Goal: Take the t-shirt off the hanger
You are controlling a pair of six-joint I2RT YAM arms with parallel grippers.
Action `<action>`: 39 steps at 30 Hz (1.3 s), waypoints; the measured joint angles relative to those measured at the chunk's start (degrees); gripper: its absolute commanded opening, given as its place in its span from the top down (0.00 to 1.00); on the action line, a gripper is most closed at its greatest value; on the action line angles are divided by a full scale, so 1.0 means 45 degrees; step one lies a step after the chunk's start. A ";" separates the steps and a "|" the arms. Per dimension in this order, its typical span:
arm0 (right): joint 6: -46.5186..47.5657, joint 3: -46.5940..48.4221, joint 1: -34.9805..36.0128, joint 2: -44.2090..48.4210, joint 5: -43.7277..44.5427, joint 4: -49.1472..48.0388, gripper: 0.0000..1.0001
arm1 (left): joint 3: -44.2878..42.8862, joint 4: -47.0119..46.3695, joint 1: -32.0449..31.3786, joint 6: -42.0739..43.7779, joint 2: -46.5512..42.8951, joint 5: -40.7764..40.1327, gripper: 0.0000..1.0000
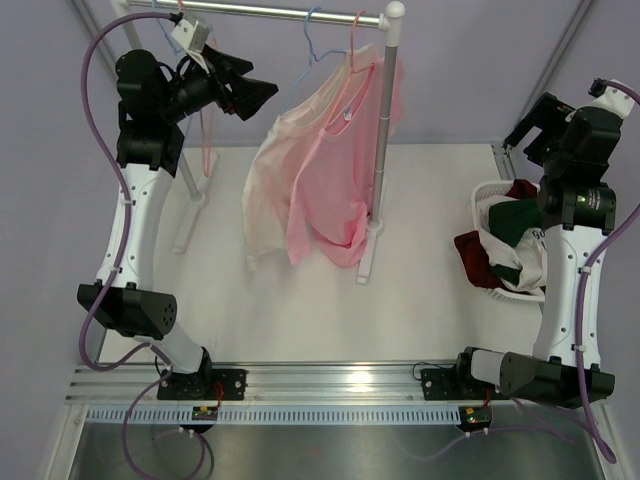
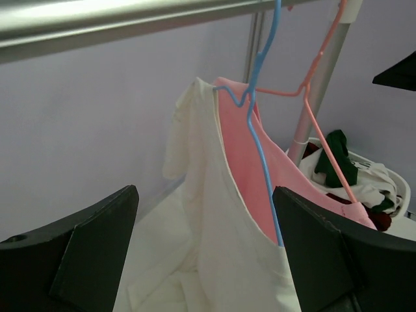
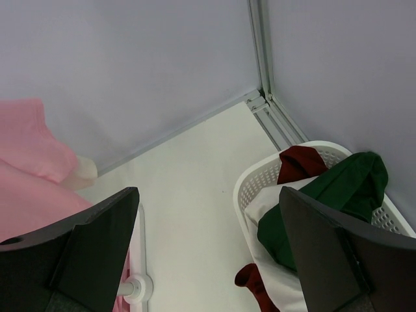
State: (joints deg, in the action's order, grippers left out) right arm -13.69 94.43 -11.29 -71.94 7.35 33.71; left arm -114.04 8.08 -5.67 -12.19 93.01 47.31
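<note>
You have two arms of the same build in front of you. On the left arm [image 1: 140, 215] and the right arm [image 1: 565, 290] the long links are white and smooth, and the joints between them are rounded black housings [image 1: 130, 310]. A thin purple cable [image 1: 88, 65] runs in loops along the left arm, and a second purple cable [image 1: 582, 300] runs along the right one. Each arm stands on a black base block [image 1: 205, 385]. The left gripper [image 2: 205, 195] and the right gripper [image 3: 207, 195] each have two matte black fingers [image 2: 91, 250], flat and shaped like wedges. A small white camera box [image 1: 192, 35] sits on the left wrist.
</note>
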 measured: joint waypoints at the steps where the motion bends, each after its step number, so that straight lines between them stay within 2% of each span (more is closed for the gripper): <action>1: 0.0000 0.0000 0.0005 0.0049 -0.0010 0.0000 0.00 | 0.0000 0.0160 -0.0117 0.0117 0.0087 0.0102 0.12; 12: 0.0049 -0.0126 0.0005 0.0141 -0.0219 -0.0005 0.00 | -0.0044 0.0520 -0.0767 0.0651 0.0233 0.0879 0.23; 18: 0.0068 -0.0141 0.0005 0.0141 -0.0233 -0.0005 0.01 | -0.0321 0.0651 -0.0835 0.0743 0.0753 0.0976 0.25; 21: 0.0092 -0.0160 0.0005 0.0141 -0.0233 -0.0005 0.01 | -0.0515 0.0690 -0.0850 0.0733 0.1069 0.1088 0.32; 25: 0.0102 -0.0160 0.0005 0.0141 -0.0238 -0.0005 0.00 | -0.0792 0.0685 -0.0952 0.0699 0.1438 0.1156 0.44; 29: 0.0102 -0.0165 0.0005 0.0141 -0.0243 -0.0005 0.00 | -0.0869 0.0695 -0.1088 0.0617 0.1593 0.1224 0.73; 30: 0.0102 -0.0170 0.0000 0.0141 -0.0248 -0.0005 0.00 | -0.0928 0.0699 -0.1112 0.0612 0.1632 0.1253 0.86; 31: 0.0102 -0.0170 0.0005 0.0141 -0.0262 -0.0005 0.01 | -0.0981 0.0709 -0.1137 0.0539 0.1661 0.1282 0.90; 37: 0.0102 -0.0185 0.0005 0.0141 -0.0534 -0.0005 0.00 | -0.1501 0.1020 -0.1190 0.0345 0.1724 0.1355 1.00; 39: 0.0102 -0.0185 0.0010 0.0141 -0.0568 -0.0005 0.01 | -0.1768 0.1209 -0.1200 0.0301 0.1724 0.1341 1.00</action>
State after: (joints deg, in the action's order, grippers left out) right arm -13.23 93.60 -11.25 -71.31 4.80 33.69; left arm -121.99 13.52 -11.07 -10.83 100.77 53.34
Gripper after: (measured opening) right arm 0.993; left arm 0.049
